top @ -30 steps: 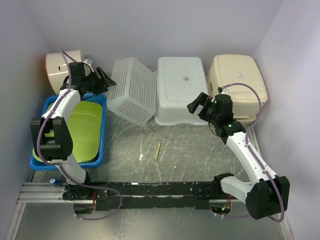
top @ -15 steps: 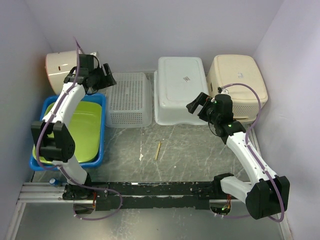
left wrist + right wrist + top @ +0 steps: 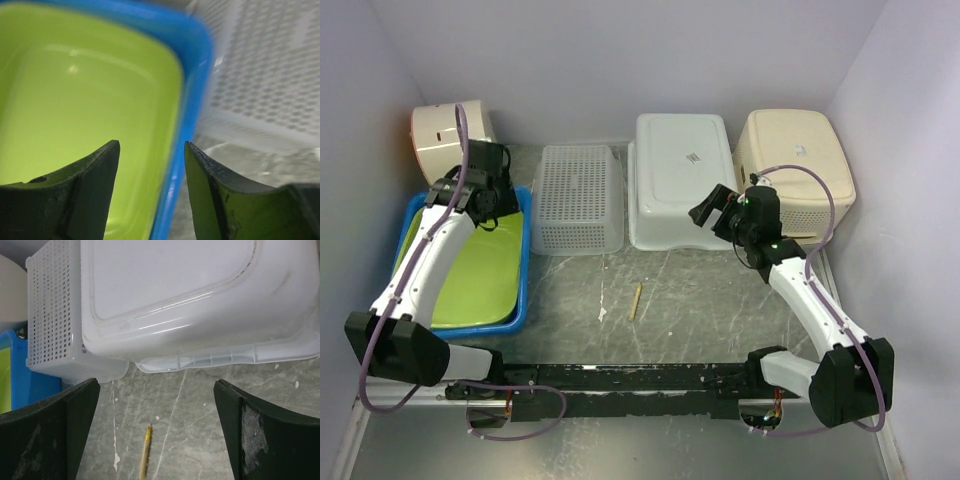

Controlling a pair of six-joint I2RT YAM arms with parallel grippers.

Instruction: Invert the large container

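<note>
Large container point(image 3: 578, 198): white perforated basket, bottom face up and rim down on the worktop, at the far side, left of centre; neither arm touches it.
Neighbours: white tub point(image 3: 680, 175) just to its right, also bottom up, though whether the two touch cannot be told. A beige bin point(image 3: 795, 160) stands further right by the right wall. A blue tray point(image 3: 523, 285) sits just to the left, holding a lime-green tray point(image 3: 470, 270). A round beige tub point(image 3: 442, 128) is in the far left corner.
Left end effector point(image 3: 151, 150): fingers apart with nothing between them, hanging over the blue tray's right rim, beside the large container's left side.
Right end effector point(image 3: 156, 390): fingers wide apart and empty, above the worktop by the white tub's near edge.
Worktop point(image 3: 710, 300): grey, marbled with pale veins and white flecks. A thin wooden stick point(image 3: 636, 300) lies on it, nearer than the large container and apart from everything.
Near edge: black rail point(image 3: 630, 378) carrying both arm bases.
Room: plain pale lilac walls point(image 3: 620, 60) on the left, far and right sides.
</note>
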